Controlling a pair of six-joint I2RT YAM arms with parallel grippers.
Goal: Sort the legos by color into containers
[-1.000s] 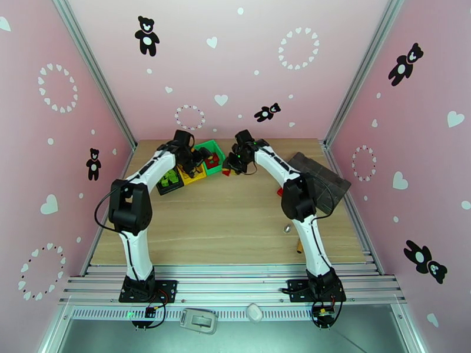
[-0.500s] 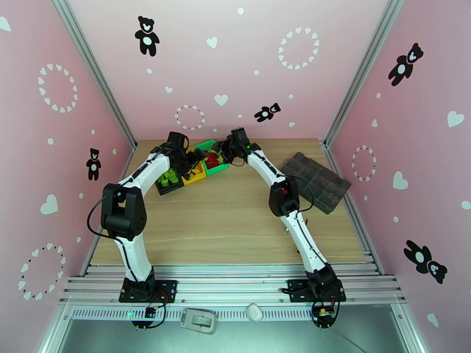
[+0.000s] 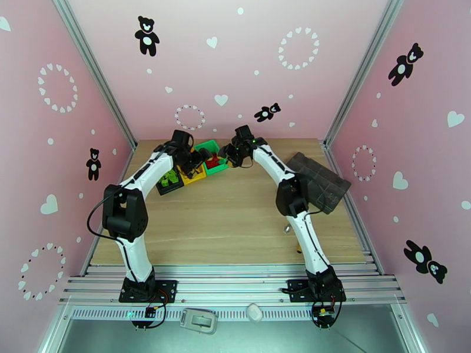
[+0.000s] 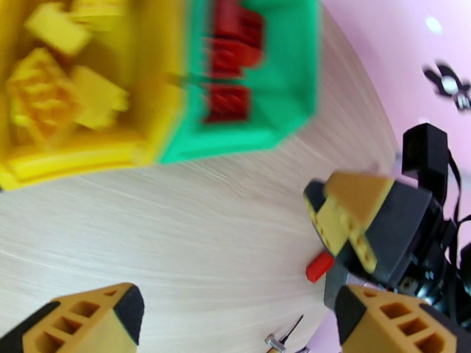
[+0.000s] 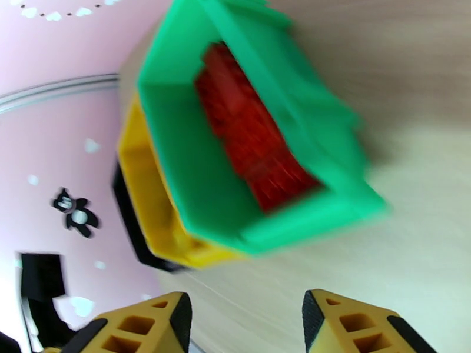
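R gripper (image 5: 244, 317), shut a sec. ago, is now found part-open and empty just beside the green bin (image 5: 176, 142), where red legos (image 5: 253, 148) are piled, so a drop is judged made; L gripper (image 4: 235, 310) is held wide open, empty, near same bin.

Table: we see a light wood-grain top (image 3: 235, 219).
Far left of centre: the containers (image 3: 191, 172) stand on it, joined in a slanted row, with the black bin (image 3: 162, 189) nearest, the yellow bin (image 3: 197, 177) in the middle and the green bin (image 3: 219, 168) farthest.
Far right: a flat dark grey compartment tray (image 3: 324, 177) lies well apart from the bins.
Loose brick: in the left wrist view we spot one small red lego (image 4: 319, 267) on bare wood.
Near right: a small silvery piece (image 3: 287, 229), with an orange-tipped thing (image 3: 299, 248) just nearer; we cannot tell what either is.
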